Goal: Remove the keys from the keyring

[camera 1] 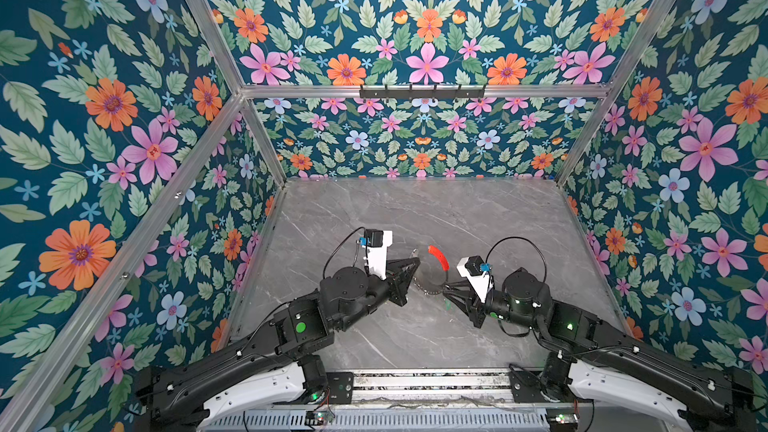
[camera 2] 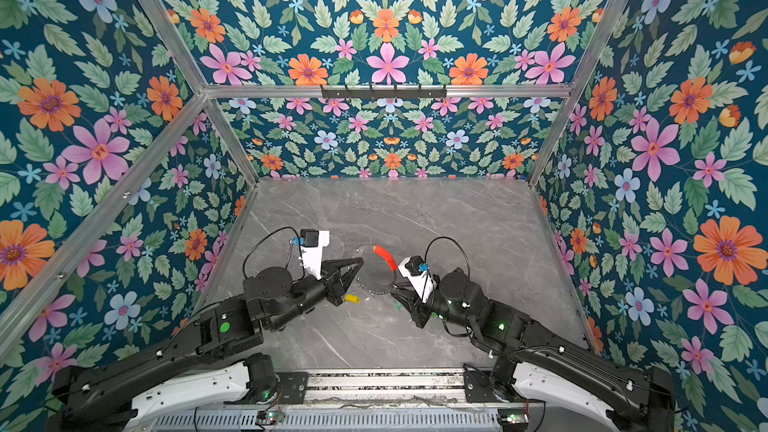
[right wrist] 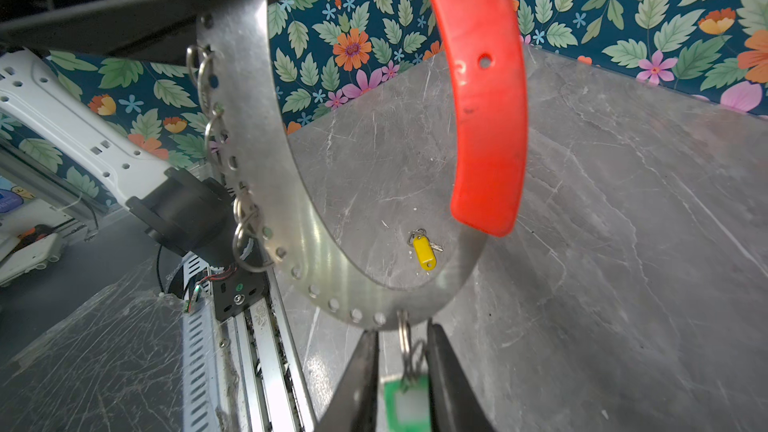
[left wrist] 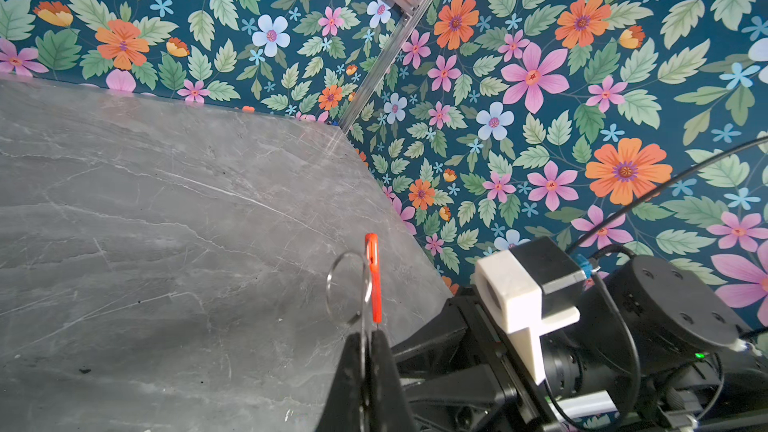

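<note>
The keyring [right wrist: 266, 184] is a wide grey metal hoop with a red sleeve [right wrist: 486, 97], held upright above the table between my two arms. My left gripper [left wrist: 369, 336] is shut on the hoop's edge, seen in both top views [camera 1: 415, 268]. My right gripper [right wrist: 402, 334] is at the hoop's near rim with its jaws closed in on the green key [right wrist: 407, 405]. That key's small ring hangs through a hole in the hoop. The yellow key [right wrist: 424, 252] lies loose on the table under the hoop, and shows in a top view [camera 2: 352, 297].
Several bare split rings [right wrist: 245, 238] hang from holes along the hoop. The grey marble table [camera 1: 415, 209] is walled by floral panels on three sides. A metal rail [camera 1: 428, 384] runs along the front edge, and a black hook bar [camera 1: 422, 92] is mounted high on the back wall.
</note>
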Controlling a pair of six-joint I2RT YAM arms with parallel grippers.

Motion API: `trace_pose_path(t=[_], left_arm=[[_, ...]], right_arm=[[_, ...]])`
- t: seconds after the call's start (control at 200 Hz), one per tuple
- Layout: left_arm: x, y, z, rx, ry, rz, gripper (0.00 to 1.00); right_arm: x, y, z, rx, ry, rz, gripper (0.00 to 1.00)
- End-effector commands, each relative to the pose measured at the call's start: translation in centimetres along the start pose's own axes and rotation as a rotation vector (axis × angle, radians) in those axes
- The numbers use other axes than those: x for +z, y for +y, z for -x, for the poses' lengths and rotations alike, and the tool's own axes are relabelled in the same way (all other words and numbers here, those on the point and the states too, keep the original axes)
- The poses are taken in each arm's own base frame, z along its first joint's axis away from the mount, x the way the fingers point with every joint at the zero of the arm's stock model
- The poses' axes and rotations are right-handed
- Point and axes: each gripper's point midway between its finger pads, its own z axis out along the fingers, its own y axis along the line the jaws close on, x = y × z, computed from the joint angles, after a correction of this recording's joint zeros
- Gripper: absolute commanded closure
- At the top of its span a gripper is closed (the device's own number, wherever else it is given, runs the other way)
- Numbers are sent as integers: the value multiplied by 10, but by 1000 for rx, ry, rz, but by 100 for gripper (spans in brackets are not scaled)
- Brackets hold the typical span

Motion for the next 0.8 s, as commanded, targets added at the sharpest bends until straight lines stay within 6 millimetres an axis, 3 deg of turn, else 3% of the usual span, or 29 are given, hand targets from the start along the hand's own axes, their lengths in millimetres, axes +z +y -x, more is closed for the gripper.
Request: trace_pose_path(t=[0.0, 0.265, 0.625, 0.795], left_arm=[[-1, -7, 4, -15, -14, -33, 100], [-3, -4, 5, -18, -21, -24, 100], [-8, 6, 8, -29, -48, 15, 100], [-9, 10, 4, -41, -41, 26, 100]], right_arm=[[-2, -1, 9, -19, -33, -8, 83], [-3, 0, 11, -23, -34, -9, 100], [-6, 7, 13, -37, -35, 29, 100], [-12, 10, 24, -46, -84, 38, 100]])
